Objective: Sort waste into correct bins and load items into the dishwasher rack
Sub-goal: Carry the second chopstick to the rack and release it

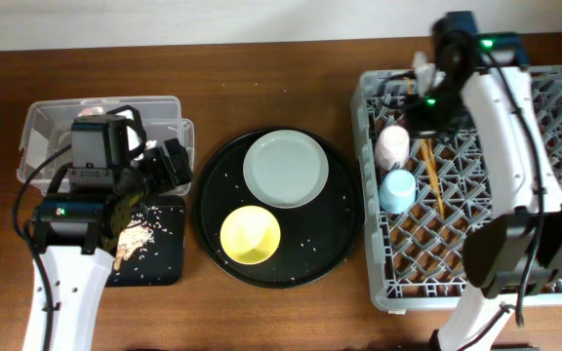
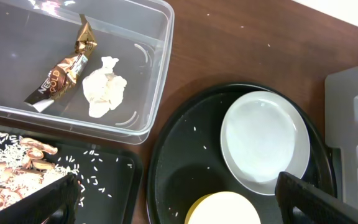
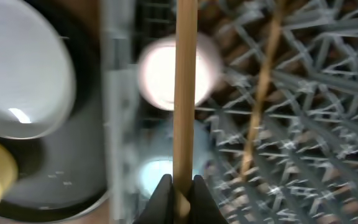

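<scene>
Overhead: dishwasher rack (image 1: pixel 427 268) fills table's right side, w/ pink cup (image 1: pixel 392 144) & light-blue cup (image 1: pixel 396 190) in its left part. Plate (image 1: pixel 285 168) & yellow bowl (image 1: pixel 250 234) sit on round black tray (image 1: pixel 340 234), table centre.

Left wrist: left pincer (image 2: pixel 178 183) spread wide, holding nothing. Gold wrapper (image 2: pixel 64 71) & paper ball (image 2: pixel 104 87) lie in clear box (image 2: pixel 157 68), far-left corner.

Right wrist, blurred: probably best to lower the held chopstick (image 3: pixel 185 87) flat alongside its mate (image 3: pixel 260 99) in the rack, clear of the cups, then release. Right pincer (image 3: pixel 180 186) is clamped together on that chopstick's end.
</scene>
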Available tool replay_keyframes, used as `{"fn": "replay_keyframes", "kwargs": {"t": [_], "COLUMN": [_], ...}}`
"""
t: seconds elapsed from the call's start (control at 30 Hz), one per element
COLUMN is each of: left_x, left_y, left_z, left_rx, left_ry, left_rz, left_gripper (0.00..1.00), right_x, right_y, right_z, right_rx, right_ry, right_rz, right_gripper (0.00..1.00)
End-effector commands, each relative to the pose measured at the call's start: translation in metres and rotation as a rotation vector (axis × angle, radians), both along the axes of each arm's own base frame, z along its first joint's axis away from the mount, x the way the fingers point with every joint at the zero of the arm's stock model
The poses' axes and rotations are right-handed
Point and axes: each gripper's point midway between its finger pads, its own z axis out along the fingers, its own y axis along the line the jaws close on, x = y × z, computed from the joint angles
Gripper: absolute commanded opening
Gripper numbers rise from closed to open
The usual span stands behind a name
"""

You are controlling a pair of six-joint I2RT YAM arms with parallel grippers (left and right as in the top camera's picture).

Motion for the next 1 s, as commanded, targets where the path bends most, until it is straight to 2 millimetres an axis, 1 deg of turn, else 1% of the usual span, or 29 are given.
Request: {"fn": "replay_keyframes", "kwargs": {"t": [0.0,0.13,0.23,0.37,0.47,0.53,0.6,0.7,0.77,0.8,0.83,0.9,0.97], "left_x": [-0.001,-0.001,-0.001,-0.001,-0.001,-0.001,-0.001,-0.001,-0.001,-0.001,-0.001,-0.001,-0.001], "left_y": [0.004,0.004,0.004,0.004,0.004,0.004,0.004,0.004,0.004,0.004,0.004,0.004,0.004], "left_z": [0.004,0.004,0.004,0.004,0.004,0.004,0.004,0.004,0.004,0.004,0.004,0.004,0.004], "left_rx": [0.017,0.017,0.017,0.017,0.017,0.018,0.018,0.017,0.018,0.017,0.017,0.018,0.017], "left_ry": [-0.014,-0.014,-0.014,-0.014,-0.014,-0.014,-0.014,-0.014,-0.014,-0.014,-0.014,-0.014,-0.014], "left_rz": [0.004,0.004,0.004,0.004,0.004,0.004,0.004,0.004,0.004,0.004,0.004,0.004,0.004], "left_gripper": [1.00,1.00,1.00,1.00,1.00,1.00,1.00,1.00,1.00,0.99,0.99,1.00,1.00], "right_x": [-0.002,-0.001,0.001,0.003,0.002,0.002,0.002,0.003,0.005,0.007,0.008,0.011,0.009], "right_y": [-0.032,-0.056,-0.060,-0.060,-0.060,-0.060,-0.060,-0.058,-0.051,-0.040,-0.034,-0.013,0.017], "right_z": [-0.020,-0.044,-0.058,-0.076,-0.080,-0.080,-0.080,-0.080,-0.079,-0.073,-0.068,-0.049,-0.025], "right_rx": [-0.021,-0.022,-0.023,-0.024,-0.023,-0.023,-0.023,-0.018,0.022,0.086,0.126,0.254,0.428], "right_ry": [0.027,0.029,0.026,0.016,0.019,0.019,0.020,0.018,0.009,-0.004,-0.007,-0.020,-0.013], "right_rz": [0.012,-0.020,-0.025,-0.025,-0.025,-0.025,-0.025,-0.026,-0.021,-0.015,-0.022,-0.054,-0.057], "right_gripper": [0.04,0.04,0.04,0.05,0.10,0.20,0.27,0.29,0.29,0.29,0.29,0.29,0.29]}}
